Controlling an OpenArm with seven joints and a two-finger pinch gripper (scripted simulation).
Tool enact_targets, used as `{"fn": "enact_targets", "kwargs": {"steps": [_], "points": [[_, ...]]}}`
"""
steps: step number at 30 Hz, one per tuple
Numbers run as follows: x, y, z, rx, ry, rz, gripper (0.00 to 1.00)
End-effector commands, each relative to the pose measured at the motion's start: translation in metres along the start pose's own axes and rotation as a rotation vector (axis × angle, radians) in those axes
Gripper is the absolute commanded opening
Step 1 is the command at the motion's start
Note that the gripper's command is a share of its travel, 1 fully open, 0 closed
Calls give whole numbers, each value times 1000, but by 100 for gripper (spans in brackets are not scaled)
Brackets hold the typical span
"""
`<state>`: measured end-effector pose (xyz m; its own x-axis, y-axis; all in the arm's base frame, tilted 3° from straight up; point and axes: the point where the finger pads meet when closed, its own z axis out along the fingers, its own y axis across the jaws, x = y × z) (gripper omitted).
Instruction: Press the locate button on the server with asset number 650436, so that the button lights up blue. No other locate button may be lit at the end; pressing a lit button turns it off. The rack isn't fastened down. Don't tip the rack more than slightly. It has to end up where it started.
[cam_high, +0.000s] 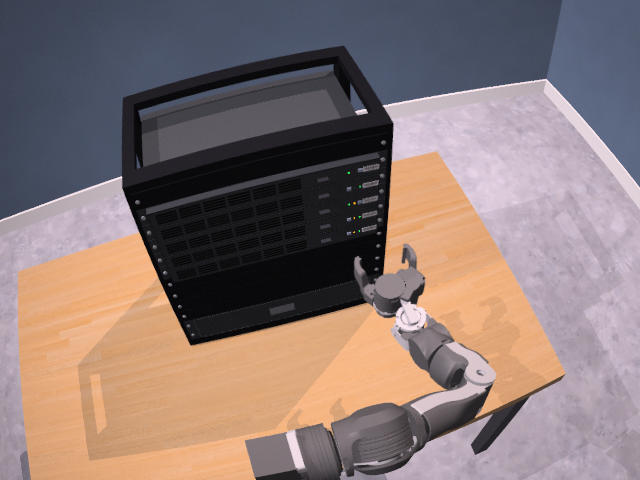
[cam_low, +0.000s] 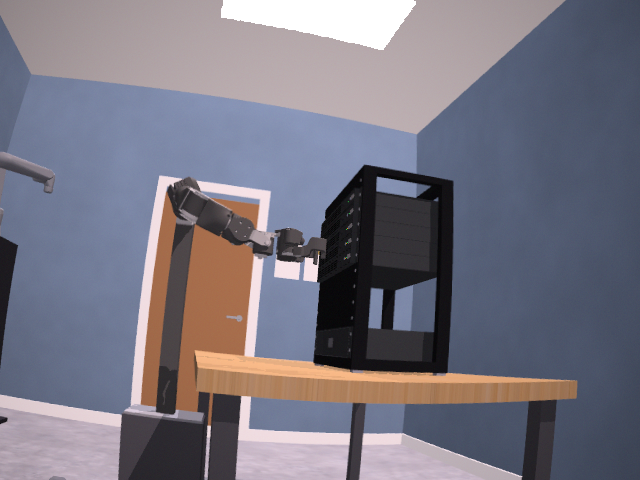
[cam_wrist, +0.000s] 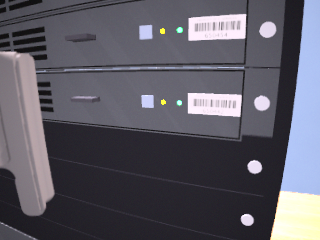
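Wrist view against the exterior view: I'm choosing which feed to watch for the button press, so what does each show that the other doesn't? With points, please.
Only the wrist view shows two square buttons (cam_wrist: 145, 32) (cam_wrist: 147, 101) up close, both unlit, and the upper label (cam_wrist: 217, 27), readable as 650454.

Only the exterior view shows the rack's open side, its feet on the wooden table (cam_low: 387, 391), the arm (cam_low: 214, 214) on its post, and the door (cam_low: 222, 289).

Both show part of the gripper (cam_low: 316, 253), the rack's front (cam_low: 336, 304) (cam_wrist: 150, 165) and a blue wall.
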<state>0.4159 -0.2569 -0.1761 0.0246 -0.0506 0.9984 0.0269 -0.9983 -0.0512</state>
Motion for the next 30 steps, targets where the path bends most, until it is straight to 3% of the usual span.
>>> {"fn": "enact_targets", "kwargs": {"steps": [1, 21, 30], "points": [[5, 2, 1, -10, 6, 2, 60], [41, 2, 0, -10, 6, 2, 60], [45, 2, 0, -10, 6, 2, 60]]}}
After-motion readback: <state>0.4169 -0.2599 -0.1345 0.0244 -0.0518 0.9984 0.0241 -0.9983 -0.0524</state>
